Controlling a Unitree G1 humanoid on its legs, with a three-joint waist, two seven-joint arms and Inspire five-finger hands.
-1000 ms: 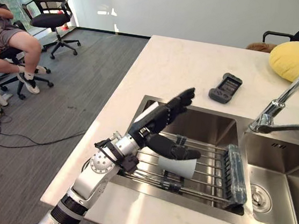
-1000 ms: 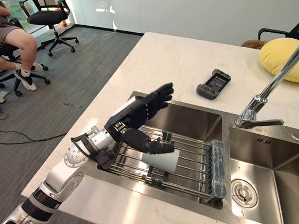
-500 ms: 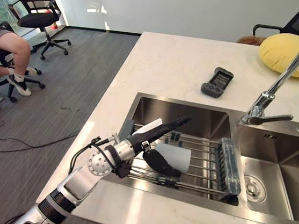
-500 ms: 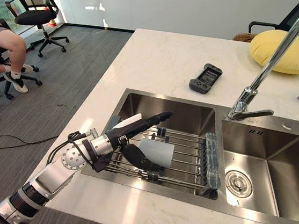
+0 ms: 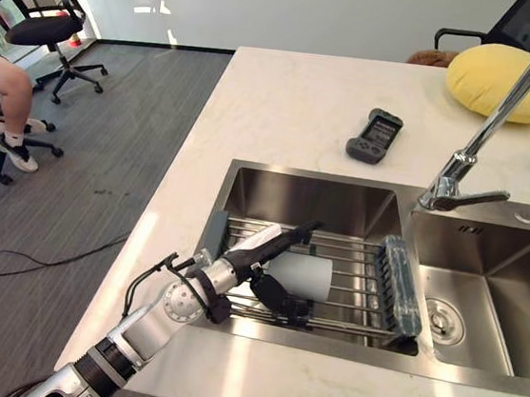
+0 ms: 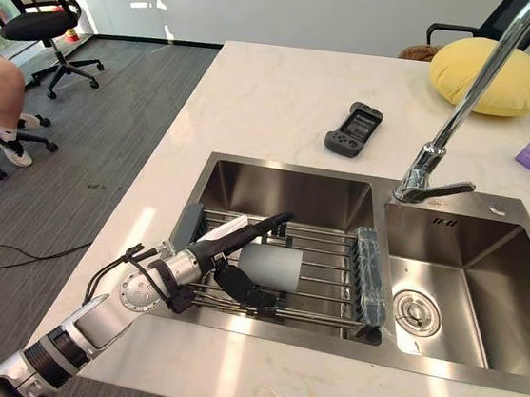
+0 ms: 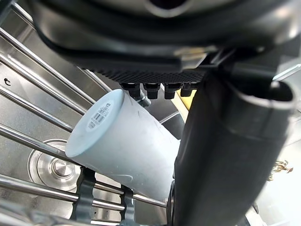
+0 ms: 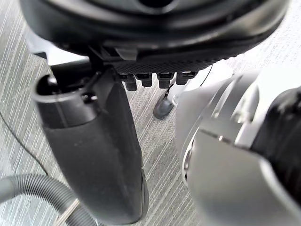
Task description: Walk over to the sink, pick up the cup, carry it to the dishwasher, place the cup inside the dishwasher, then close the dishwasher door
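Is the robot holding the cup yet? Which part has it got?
Not yet. The left hand is open, its straight fingers and thumb on either side of the cup, which lies on the sink rack.

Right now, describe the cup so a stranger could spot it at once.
The steel sink in the pale counter has a wire rack across its left basin. The cup lies on its side on that rack, between the fingers and thumb of the left hand. It alone is pale and smooth; the roll at the rack's right end is dark.
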